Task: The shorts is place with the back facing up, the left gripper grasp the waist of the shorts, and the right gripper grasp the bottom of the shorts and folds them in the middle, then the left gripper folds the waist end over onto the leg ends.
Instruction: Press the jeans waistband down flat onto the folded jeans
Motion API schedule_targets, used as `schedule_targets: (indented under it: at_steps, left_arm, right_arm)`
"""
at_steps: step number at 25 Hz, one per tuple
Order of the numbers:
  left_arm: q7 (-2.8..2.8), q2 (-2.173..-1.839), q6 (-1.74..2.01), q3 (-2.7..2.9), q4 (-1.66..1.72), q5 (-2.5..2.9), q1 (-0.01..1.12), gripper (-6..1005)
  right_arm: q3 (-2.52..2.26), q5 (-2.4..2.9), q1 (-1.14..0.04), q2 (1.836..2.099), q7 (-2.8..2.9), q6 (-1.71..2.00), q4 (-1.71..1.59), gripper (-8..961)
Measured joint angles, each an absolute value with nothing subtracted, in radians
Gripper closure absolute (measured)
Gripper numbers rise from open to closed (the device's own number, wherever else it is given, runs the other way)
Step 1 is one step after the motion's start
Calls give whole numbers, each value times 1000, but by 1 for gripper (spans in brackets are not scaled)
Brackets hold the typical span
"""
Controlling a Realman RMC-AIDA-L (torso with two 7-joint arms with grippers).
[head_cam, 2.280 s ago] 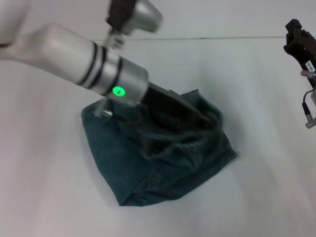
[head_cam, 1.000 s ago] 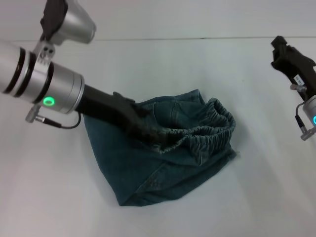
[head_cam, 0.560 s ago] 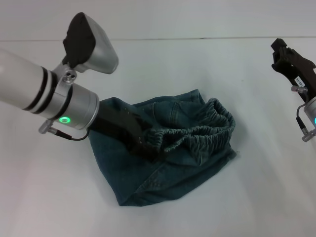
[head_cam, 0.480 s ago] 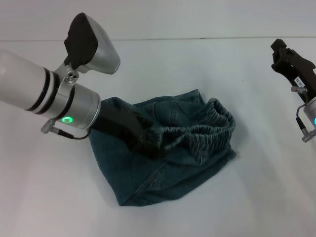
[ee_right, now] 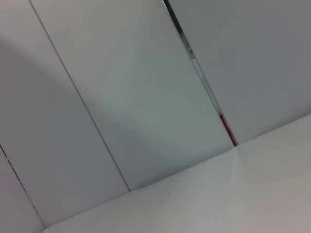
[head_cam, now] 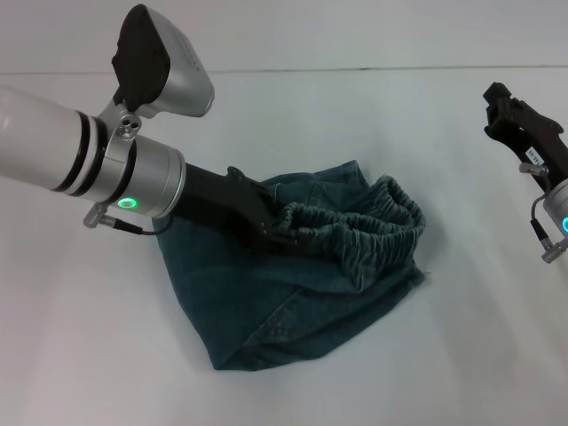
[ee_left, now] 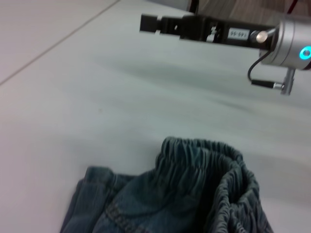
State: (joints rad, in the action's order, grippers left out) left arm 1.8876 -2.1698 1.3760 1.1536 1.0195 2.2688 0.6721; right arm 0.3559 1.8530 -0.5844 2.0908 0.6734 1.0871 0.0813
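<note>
The blue denim shorts point(head_cam: 293, 297) lie folded in a heap at the table's middle, and their lower part spreads toward the front left. The gathered waist of the shorts point(head_cam: 377, 217) loops along the top right of the heap. It also shows close up in the left wrist view as a ruffled waist point(ee_left: 194, 158). My left gripper point(head_cam: 282, 232) reaches in from the left, low over the denim, open at the left end of the waist. My right gripper point(head_cam: 515, 115) hangs raised at the far right, away from the shorts. The left wrist view shows that right gripper point(ee_left: 160, 24) side-on.
The white table point(head_cam: 461, 355) runs back to a dark seam point(head_cam: 373, 68) at its far edge. The right wrist view holds grey panels and a white surface below them.
The left gripper drew back from the right of the heap toward the left, then settled at the waistband's left end. The right gripper drifted slightly left.
</note>
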Motion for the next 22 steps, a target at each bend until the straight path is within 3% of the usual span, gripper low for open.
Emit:
schedule_targets:
  at_steps: [11,16,22]
  left_arm:
    - [1845,-2169,1348,1161,1011,2219,688,610]
    - [1845,-2167,1306,1161,1000,2219,737,814]
    - [1843,-2169,1185,1200,898,2195,815,902]
  right_arm:
    - [352,1853,-583,2091,673,1084,76,942]
    - [344,1853,-580,2091,673,1084,72,941]
    - [344,1853,-567,2091,674,1084,72,940]
